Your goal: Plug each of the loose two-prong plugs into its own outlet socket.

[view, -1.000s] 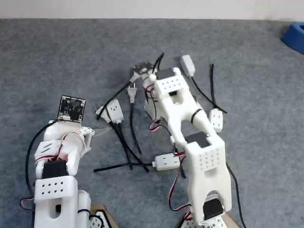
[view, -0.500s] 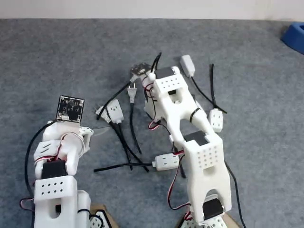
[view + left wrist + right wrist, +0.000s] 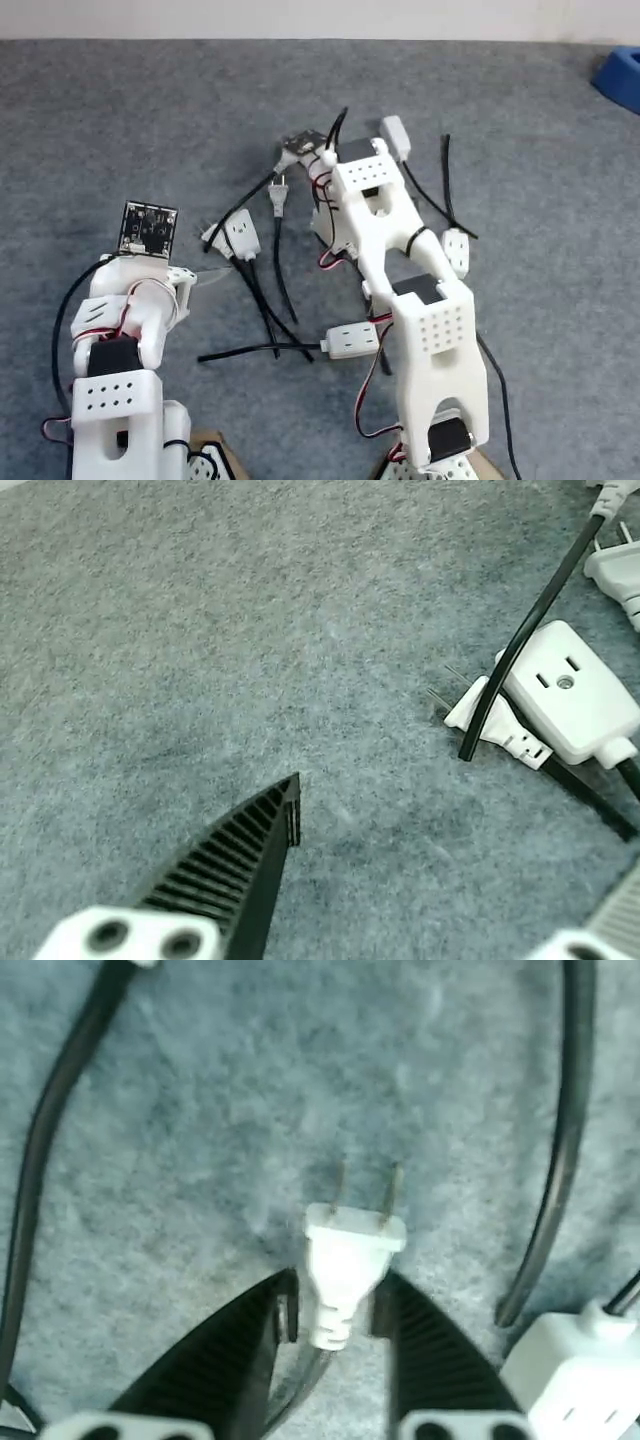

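Plug [image 3: 350, 1250] in right tool [image 3: 335, 1298]; black cords [image 3: 572, 1110] flanking, outlet [image 3: 570, 1380] beside.

On the right: stretched far forward, gripper [image 3: 335, 1305] closing on a plug [image 3: 347, 1245]. On the left: folded back, gripper [image 3: 450, 852] spread wide.

White plug [image 3: 350, 1250], black cord [image 3: 570, 1140], speckled grey carpet [image 3: 150, 110]

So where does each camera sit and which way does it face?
High view: off the arms, looking down at the table; both arms show.
Left wrist view: on the left arm, looking down past the open left gripper at an outlet socket.
Right wrist view: on the right arm, looking down at the plug in the right gripper.
Shared: the high view shows that socket too.
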Robot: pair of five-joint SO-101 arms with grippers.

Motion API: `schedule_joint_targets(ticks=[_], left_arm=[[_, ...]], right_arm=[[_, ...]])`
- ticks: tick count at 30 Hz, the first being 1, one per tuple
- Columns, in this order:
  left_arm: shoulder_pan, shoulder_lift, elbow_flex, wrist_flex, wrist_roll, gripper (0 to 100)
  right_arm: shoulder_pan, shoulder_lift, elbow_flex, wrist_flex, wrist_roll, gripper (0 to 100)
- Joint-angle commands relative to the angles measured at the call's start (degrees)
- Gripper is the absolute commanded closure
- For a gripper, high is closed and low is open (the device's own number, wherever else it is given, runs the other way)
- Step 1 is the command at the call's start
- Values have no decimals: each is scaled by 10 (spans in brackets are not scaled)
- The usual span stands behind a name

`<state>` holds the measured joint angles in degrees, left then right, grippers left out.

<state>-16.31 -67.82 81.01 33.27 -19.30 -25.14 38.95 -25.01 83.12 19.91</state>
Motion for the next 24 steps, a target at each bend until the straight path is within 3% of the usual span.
schedule_joint_targets(ticks=[1, 13, 24], left_arm=[[-7, -10, -9, -6, 3, 526], [-19, -10, -9, -6, 3, 526], [-55, -11, -17, -10, 3, 525]], right_arm=[[7, -10, -29, -8, 8, 915], [16, -10, 26, -39, -22, 959], [23, -18, -4, 9, -55, 993]])
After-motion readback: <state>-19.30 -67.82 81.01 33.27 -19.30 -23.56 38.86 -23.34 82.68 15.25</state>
